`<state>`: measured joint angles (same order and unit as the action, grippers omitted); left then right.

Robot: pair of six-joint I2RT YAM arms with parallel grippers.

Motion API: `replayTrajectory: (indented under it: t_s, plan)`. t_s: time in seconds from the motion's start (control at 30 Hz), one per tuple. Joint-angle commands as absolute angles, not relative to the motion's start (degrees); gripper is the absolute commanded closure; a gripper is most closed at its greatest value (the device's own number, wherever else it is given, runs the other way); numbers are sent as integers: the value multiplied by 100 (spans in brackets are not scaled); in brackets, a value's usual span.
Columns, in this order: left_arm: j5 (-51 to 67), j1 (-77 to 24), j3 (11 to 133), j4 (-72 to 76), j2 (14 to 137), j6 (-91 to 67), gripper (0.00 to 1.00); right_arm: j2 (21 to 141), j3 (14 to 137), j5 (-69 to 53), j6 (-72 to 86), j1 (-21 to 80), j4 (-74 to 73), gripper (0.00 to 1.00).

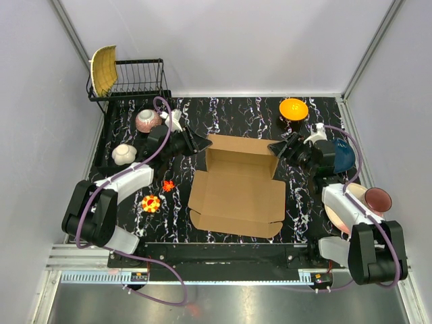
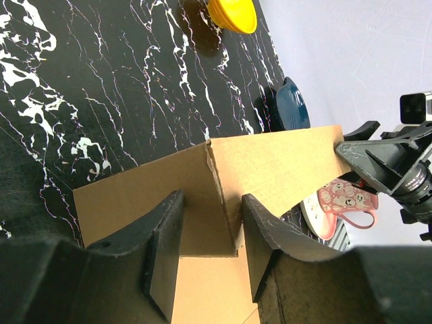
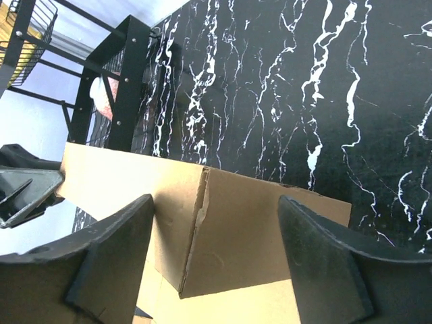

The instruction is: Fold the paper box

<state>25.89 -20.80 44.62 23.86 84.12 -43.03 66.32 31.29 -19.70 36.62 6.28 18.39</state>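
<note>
The paper box (image 1: 236, 189) lies open on the black table (image 1: 300, 206), between the two arms. Its back wall stands up, and each arm is at one end of that wall.

The left gripper (image 2: 212, 199) has its jaws apart. A standing corner of the box is right between them. The fold of the corner is close to the right jaw, and I cannot tell if either jaw touches the cardboard. The flat bottom of the box is under the jaws. Far in front of these jaws sits a yellow bowl (image 2: 233, 15). A dark blue bowl (image 2: 291, 111) is in front too, a bit to the right side. A pink mug (image 2: 344, 202) peeks out from behind the wall, to the right of the jaws.

The right gripper (image 3: 216, 201) has its jaws wide apart. The other corner of the box stands between them, well away from both jaws. A small tear shows at the top of that fold. Past the jaws, up and to the left, stands a black wire rack (image 3: 128, 81).
</note>
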Motion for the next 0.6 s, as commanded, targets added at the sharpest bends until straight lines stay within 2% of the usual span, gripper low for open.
replayTrajectory:
  t_s: [0.0, 0.23, 0.37, 0.57]
  plan:
    - [2593, -2153, 4421, 1942, 8631, -4228, 58, 6952, 3138, -2426, 3735, 580, 2100, 26]
    - [2637, -2197, 4351, 2092, 8675, -4263, 62, 7163, 2699, -2487, 3946, 519, 2584, 43]
    - [2628, -2241, 4333, 2109, 8719, -4245, 67, 7251, 2584, -2435, 3990, 510, 2628, 46]
    - [2531, -2338, 4184, 2197, 8789, -4271, 69, 7418, 2356, -2408, 4061, 501, 2628, 48]
